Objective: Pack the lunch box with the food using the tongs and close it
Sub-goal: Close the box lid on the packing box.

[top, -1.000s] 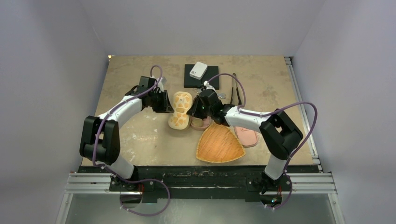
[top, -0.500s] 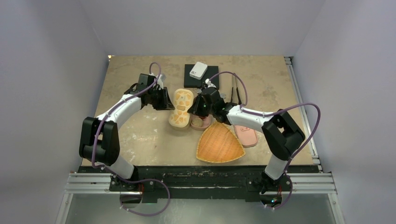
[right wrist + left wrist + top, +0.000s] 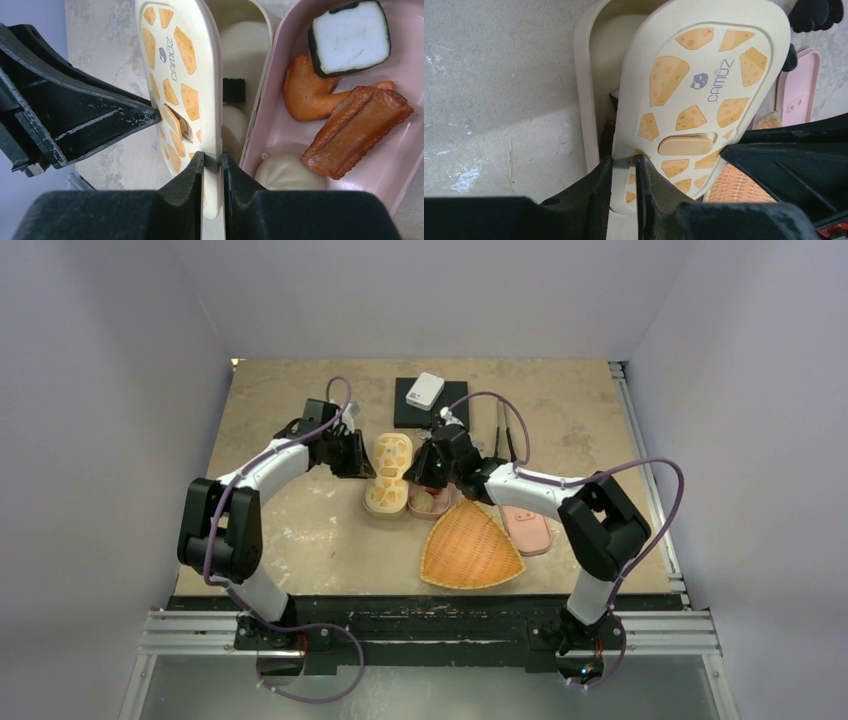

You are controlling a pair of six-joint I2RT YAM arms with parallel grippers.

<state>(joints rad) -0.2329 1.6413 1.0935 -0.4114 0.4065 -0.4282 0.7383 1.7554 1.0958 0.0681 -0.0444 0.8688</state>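
Your left pincer [image 3: 624, 165] clamped on edge of cream oval plastic lid with cheese print [image 3: 694, 100], tilted over cream box [image 3: 589, 75]. Right pincer [image 3: 212, 162] clamped on other edge, likely to square it. Beside it, toy food [image 3: 350, 37] sits in pink box [image 3: 407, 155]. Far right, slim dark tongs [image 3: 512, 445] idle on surface [image 3: 300, 530].

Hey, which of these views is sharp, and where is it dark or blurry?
Top external: evenly lit, no glare on the table. Left wrist: the cheese-print lid is crisp, logo readable, while the left gripper pinching it is a dark, soft mass. Right wrist: the food is sharp; the right gripper is underexposed.
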